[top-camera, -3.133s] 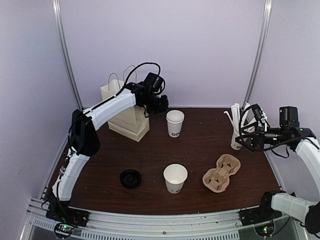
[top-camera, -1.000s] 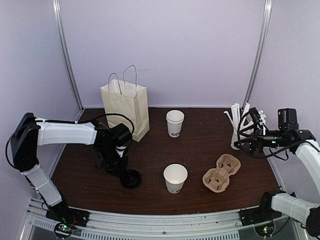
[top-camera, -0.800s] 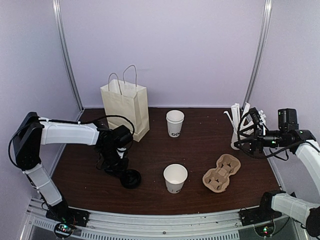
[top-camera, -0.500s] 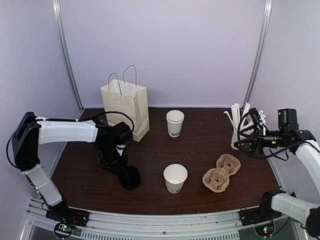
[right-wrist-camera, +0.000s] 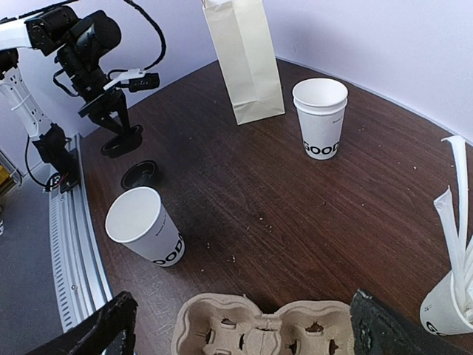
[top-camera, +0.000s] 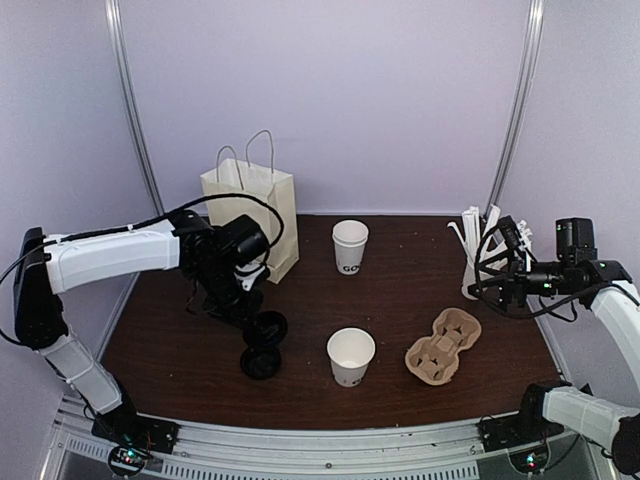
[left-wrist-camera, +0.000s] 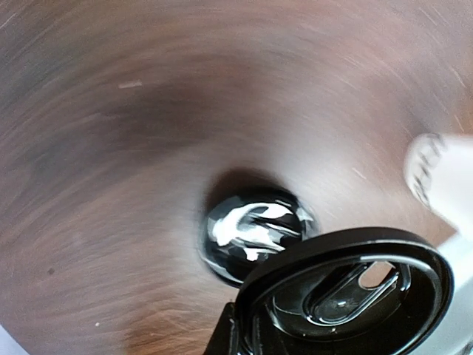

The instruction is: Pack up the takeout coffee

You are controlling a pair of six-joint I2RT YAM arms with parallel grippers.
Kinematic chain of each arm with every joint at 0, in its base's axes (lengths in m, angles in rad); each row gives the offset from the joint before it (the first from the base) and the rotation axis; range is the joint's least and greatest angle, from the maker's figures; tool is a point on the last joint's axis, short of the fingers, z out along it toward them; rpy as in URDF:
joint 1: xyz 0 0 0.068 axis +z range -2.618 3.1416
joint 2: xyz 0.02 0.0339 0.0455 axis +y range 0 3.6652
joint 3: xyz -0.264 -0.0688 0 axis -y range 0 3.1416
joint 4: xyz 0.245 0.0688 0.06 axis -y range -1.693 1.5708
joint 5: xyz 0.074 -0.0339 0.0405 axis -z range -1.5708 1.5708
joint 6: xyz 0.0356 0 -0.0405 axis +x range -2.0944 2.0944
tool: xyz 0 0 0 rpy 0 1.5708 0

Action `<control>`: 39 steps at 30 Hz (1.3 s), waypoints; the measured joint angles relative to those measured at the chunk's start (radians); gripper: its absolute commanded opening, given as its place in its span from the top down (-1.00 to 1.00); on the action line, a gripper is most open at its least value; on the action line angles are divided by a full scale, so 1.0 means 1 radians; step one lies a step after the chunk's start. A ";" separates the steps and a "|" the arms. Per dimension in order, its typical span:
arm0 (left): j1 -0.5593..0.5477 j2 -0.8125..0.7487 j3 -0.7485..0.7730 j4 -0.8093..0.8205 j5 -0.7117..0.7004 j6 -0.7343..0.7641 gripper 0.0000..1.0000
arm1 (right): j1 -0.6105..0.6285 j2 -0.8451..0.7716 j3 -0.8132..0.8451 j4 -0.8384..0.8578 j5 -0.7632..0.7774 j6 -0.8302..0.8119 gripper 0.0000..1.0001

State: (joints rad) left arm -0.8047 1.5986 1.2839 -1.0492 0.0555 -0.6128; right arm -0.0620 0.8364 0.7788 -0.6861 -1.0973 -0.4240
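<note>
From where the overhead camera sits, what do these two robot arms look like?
The left arm and right arm are smooth white tubes linked by chunky black joints, with thin black cables looping alongside. The left pincer and right pincer are black, each with two fingers.

The left gripper [top-camera: 262,320] swung down from far behind the near cup [top-camera: 351,355] to that cup's left, clamped one black lid [top-camera: 271,326] by its rim and raised it clear of a second lid [top-camera: 260,362] lying beneath.
</note>
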 measured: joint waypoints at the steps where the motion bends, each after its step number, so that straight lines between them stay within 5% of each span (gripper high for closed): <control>1: -0.034 0.000 0.006 0.001 0.010 0.019 0.94 | 0.000 0.000 0.000 0.000 0.001 0.000 -1.00; 9: -0.340 0.111 0.053 -0.004 0.056 0.088 0.85 | 0.000 0.000 0.000 0.000 0.005 0.000 -1.00; 14: -0.365 0.187 0.053 -0.001 0.048 0.088 0.17 | 0.000 0.000 0.000 0.001 0.005 0.000 -1.00; 17: -0.362 0.191 0.056 -0.008 0.023 0.088 0.05 | 0.000 0.000 0.000 0.001 0.005 0.001 -1.00; 23: -0.311 0.153 0.063 -0.042 -0.043 0.083 0.12 | 0.000 0.000 0.000 0.001 0.005 0.001 -1.00; 31: 0.037 0.006 -0.148 0.012 -0.026 0.012 0.16 | 0.000 0.000 0.000 0.000 0.005 0.000 -1.00; 39: 0.024 0.048 -0.168 0.108 0.086 0.008 0.26 | 0.000 0.000 0.000 0.000 0.005 0.000 -1.00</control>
State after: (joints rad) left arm -0.7807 1.6463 1.1160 -0.9413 0.1417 -0.6044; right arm -0.0616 0.8364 0.7788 -0.6857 -1.0927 -0.4236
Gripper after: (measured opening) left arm 0.392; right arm 0.997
